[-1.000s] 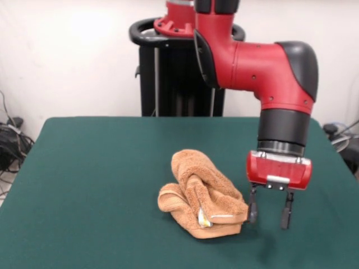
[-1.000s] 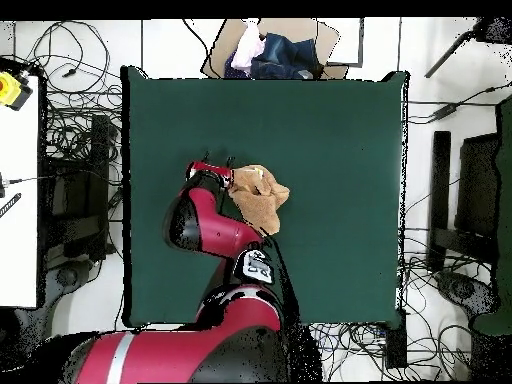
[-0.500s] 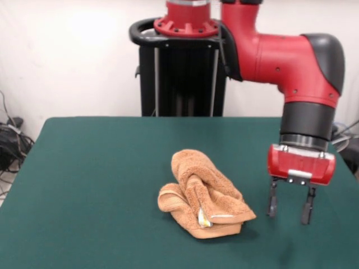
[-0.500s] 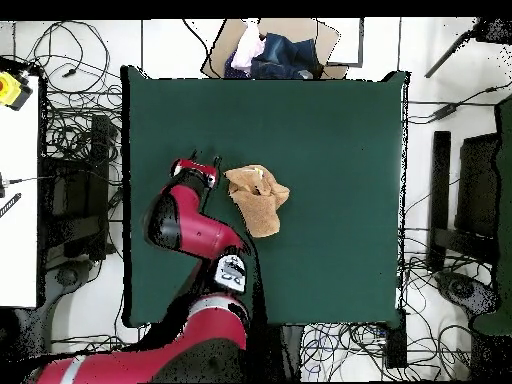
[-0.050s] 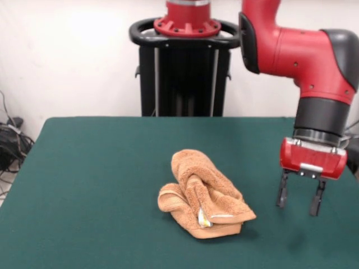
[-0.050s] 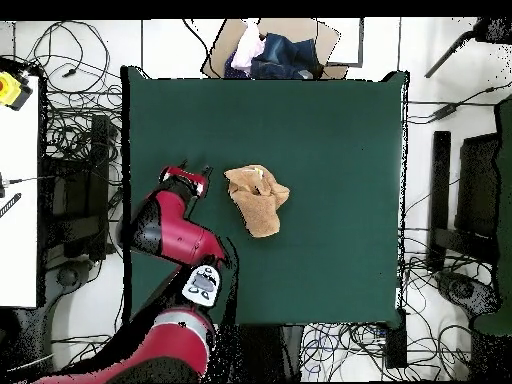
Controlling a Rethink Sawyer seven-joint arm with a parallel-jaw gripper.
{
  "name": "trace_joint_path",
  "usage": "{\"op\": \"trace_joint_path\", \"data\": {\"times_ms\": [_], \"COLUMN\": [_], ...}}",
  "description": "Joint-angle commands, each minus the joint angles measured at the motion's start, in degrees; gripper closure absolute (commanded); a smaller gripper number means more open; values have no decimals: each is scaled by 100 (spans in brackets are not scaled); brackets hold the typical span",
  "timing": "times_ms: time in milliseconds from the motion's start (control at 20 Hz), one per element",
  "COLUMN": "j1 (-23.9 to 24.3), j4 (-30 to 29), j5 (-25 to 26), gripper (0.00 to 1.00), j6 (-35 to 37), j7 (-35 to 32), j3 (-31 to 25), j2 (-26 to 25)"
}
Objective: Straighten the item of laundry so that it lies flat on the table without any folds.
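The item of laundry (image 5: 203,194) is an orange-tan towel lying crumpled in a folded heap near the middle of the green table (image 5: 95,179), with a small white label showing at its front edge. From above, the towel (image 6: 257,199) sits left of the table's (image 6: 330,150) centre. My gripper (image 5: 299,203) hangs open just above the cloth surface, well to the right of the towel and apart from it, holding nothing. In the overhead view the gripper (image 6: 197,169) is to the towel's left.
A cardboard box with clothes (image 6: 270,48) stands beyond the table's far edge in the overhead view. Cables lie on the floor around the table. The black pedestal (image 5: 182,67) rises behind the table.
The gripper has moved sideways away from the towel's edge, to the right in the front view. The towel's heap has not changed and stays crumpled.
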State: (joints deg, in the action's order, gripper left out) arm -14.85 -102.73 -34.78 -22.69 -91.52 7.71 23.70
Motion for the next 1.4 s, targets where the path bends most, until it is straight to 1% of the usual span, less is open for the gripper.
{"op": "trace_joint_path", "data": {"times_ms": [50, 200, 400, 500, 600, 750, 900, 1200, 1400], "j1": [-177, -223, -156, -232, -71, 43, 117, 386, 406], "j4": [-290, -292, -326, -279, -215, -147, -106, 228, 384], "j5": [-535, -519, -355, -336, -126, 35, 142, 409, 419], "gripper": [0, 0, 0, 0, 0, 0, 0, 0, 0], "j6": [749, 784, 646, 409, 321, 258, 144, -112, -126], "j7": [-946, -989, -1130, -1051, -1068, -1056, -1057, -1003, -973], "j3": [234, 281, 239, 435, 376, 373, 371, 316, 320], "j2": [-199, -214, -233, -289, -326, -358, -405, -673, -819]}}
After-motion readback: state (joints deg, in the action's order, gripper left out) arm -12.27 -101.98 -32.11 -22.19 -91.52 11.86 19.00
